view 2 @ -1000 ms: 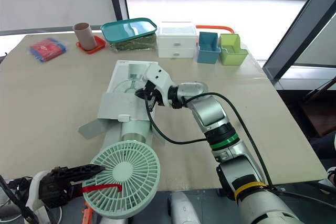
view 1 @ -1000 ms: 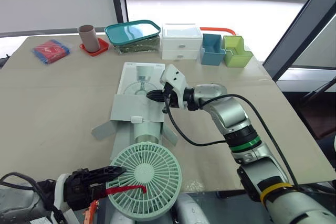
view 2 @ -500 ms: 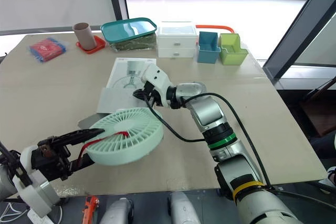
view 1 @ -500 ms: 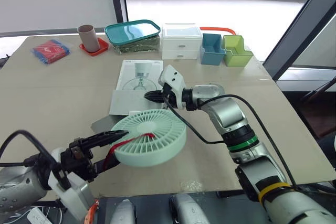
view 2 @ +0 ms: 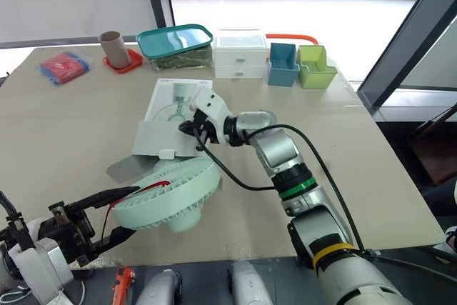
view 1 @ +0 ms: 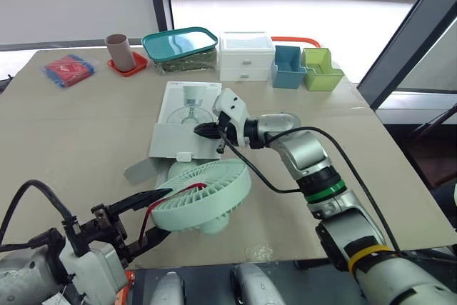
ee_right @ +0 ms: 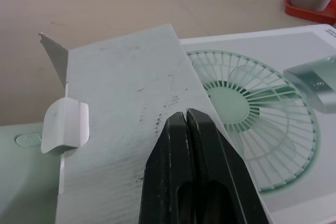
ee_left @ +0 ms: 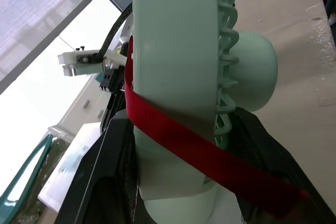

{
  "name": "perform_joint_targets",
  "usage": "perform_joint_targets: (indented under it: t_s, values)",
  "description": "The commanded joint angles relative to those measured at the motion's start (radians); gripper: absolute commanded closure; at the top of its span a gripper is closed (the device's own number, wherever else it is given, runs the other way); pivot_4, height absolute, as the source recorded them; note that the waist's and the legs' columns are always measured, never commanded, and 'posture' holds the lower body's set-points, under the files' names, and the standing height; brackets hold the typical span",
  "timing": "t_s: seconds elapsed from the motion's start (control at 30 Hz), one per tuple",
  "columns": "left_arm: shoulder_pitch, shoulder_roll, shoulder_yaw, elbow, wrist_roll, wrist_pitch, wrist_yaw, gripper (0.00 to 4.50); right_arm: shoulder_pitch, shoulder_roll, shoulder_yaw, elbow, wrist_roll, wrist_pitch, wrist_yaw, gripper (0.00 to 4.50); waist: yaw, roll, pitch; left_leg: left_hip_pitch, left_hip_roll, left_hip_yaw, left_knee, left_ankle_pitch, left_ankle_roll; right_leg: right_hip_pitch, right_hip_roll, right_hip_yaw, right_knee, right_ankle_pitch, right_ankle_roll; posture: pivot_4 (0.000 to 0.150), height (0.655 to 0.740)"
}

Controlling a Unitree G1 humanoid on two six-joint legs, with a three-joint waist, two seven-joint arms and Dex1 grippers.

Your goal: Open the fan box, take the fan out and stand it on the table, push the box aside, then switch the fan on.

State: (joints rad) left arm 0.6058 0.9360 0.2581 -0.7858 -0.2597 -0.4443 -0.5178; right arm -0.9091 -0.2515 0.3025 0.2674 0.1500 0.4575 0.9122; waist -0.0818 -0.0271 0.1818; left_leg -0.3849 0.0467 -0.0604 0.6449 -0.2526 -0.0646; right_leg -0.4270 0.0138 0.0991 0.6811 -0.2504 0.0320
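Your left fingers [view 1: 145, 198] pinching the tilted fan [view 1: 206, 188] at its 8 o'clock rim, above the surface [view 1: 78, 141]; your right fingers [ee_right: 176, 145] pressed together, tips on the box flap [ee_right: 118, 108]

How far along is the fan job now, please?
Done: the box is open and the fan's head is out. In hand: the left tool grips the tilted fan; the right tool, shut, presses on the box. Left: getting the fan fully out, standing it, pushing the box aside, switching on.

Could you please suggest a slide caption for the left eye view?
Left claw holds the mint-green fan tilted in front of its box; the shut right claw rests on the box's open flap.
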Motion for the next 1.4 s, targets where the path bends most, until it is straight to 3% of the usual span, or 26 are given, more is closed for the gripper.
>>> perform_joint_targets:
  t_s: [0.03,0.2,0.4,0.5,0.73,0.83,1.0,1.2,1.4]
  values:
    - [0.077,-0.066,0.163,-0.041,-0.071,0.048,-0.06,2.38,-0.059,0.018,-0.019,0.048,-0.004,-0.06,0.014,4.5,0.0,0.0,0.0,0.0,0.0,0.0,0.0,0.0,0.0,0.0,0.001,0.0,0.0,0.0,0.0,0.15,0.74]
    - [0.309,-0.201,0.26,-0.153,-0.166,0.143,-0.101,2.38,-0.088,0.041,-0.014,0.107,-0.006,-0.101,0.036,4.5,-0.012,-0.001,0.0,0.0,0.0,0.001,0.0,-0.001,0.001,0.0,0.001,0.002,-0.001,-0.002,0.0,0.15,0.74]
    - [0.403,-0.302,0.277,-0.204,-0.28,0.196,-0.088,2.38,-0.111,0.055,-0.008,0.149,-0.006,-0.138,0.075,4.5,-0.02,-0.001,0.0,0.0,0.0,0.001,0.0,-0.002,0.003,0.0,0.0,0.002,-0.001,-0.003,0.0,0.15,0.74]
    - [0.44,-0.342,0.32,-0.237,-0.416,0.209,-0.075,2.38,-0.116,0.055,-0.008,0.17,-0.011,-0.157,0.092,4.5,-0.02,-0.001,0.0,0.0,0.0,0.002,0.0,-0.002,0.003,0.001,0.001,0.002,-0.001,-0.004,0.0,0.15,0.74]
    - [0.643,-0.385,0.542,-0.195,-0.685,0.254,-0.228,2.38,-0.142,0.072,-0.018,0.217,-0.016,-0.193,0.111,4.5,-0.022,-0.002,0.001,0.0,0.001,0.002,0.001,-0.003,0.005,-0.001,0.002,0.003,-0.001,-0.006,-0.002,0.15,0.74]
    - [0.698,-0.406,0.592,-0.201,-0.758,0.269,-0.302,2.38,-0.147,0.082,-0.018,0.236,-0.02,-0.208,0.115,4.5,-0.023,-0.004,0.001,-0.001,0.001,0.002,0.001,-0.003,0.005,-0.001,0.002,0.003,-0.001,-0.011,0.005,0.15,0.74]
    - [0.595,-0.401,0.701,-0.089,-0.822,0.302,-0.273,2.38,-0.143,0.094,-0.02,0.234,-0.021,-0.21,0.12,4.5,-0.023,-0.003,0.002,-0.001,0.001,0.002,0.001,-0.004,0.005,-0.002,0.002,0.003,0.0,-0.012,0.004,0.15,0.74]
    - [0.509,-0.433,0.726,0.027,-0.778,0.315,-0.286,2.38,-0.131,0.082,-0.026,0.213,-0.022,-0.198,0.117,4.5,-0.023,-0.004,0.001,-0.001,0.001,0.002,0.001,-0.004,0.005,-0.002,0.003,0.003,0.0,-0.011,0.004,0.15,0.74]
    - [0.406,-0.403,0.741,0.118,-0.73,0.356,-0.248,2.38,-0.118,0.076,-0.025,0.191,-0.019,-0.187,0.116,4.5,-0.022,-0.004,0.001,-0.001,0.001,0.002,0.001,-0.004,0.005,-0.001,0.002,0.003,0.0,-0.012,0.004,0.15,0.74]
